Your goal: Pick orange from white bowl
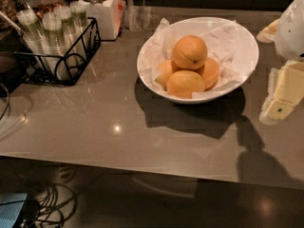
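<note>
A wide, shallow glossy white bowl [144, 69] stood on the grey-brown polished counter [95, 122], toward its back right, lined with crumpled white paper [223, 34] that cushioned the fruit and kept it from rolling on the glaze. The round, dimpled orange [189, 52] with a small dark stem dot sat highest, propped on three other oranges [185, 83] beneath it. That position left its top and sides free, so it was likely the easiest fruit to grip without disturbing the rest.

The robot's white-bodied gripper [264, 75] with pale yellow fingers [281, 93] hung at the right edge of the view, just beside the bowl's right rim and apart from any fruit. Its jaws stood wide, one finger near the rim's upper right and the other lower down, and they held nothing. This seemed to be a ready posture for closing around something as broad as the orange. The reach into the bowl had not yet been made.

To the left, a black wire rack [71, 63] kept stacks of clear plastic cups [52, 27] upright, and a white lidded jar [97, 6] stood behind it. Both were well apart from the bowl and out of the arm's likely path.
</note>
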`<act>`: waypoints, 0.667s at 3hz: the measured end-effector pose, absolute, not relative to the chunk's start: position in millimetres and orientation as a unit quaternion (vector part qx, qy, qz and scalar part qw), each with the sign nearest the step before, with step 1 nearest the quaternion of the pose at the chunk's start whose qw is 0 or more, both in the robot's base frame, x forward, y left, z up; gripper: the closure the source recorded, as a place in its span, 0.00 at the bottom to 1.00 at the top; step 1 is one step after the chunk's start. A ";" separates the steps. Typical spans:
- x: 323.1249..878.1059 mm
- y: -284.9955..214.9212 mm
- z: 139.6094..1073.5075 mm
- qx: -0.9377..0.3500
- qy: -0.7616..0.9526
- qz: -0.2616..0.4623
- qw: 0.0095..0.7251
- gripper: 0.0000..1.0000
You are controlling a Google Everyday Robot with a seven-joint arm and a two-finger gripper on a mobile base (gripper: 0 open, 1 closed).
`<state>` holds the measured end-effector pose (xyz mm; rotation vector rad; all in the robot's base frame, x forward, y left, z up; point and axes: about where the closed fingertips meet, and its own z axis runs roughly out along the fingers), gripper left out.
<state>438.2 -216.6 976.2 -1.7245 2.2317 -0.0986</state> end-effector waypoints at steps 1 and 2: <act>438.2 -216.6 976.2 -0.603 0.781 -0.034 0.159 0.00; 445.4 -208.7 981.1 -0.608 0.776 -0.032 0.167 0.00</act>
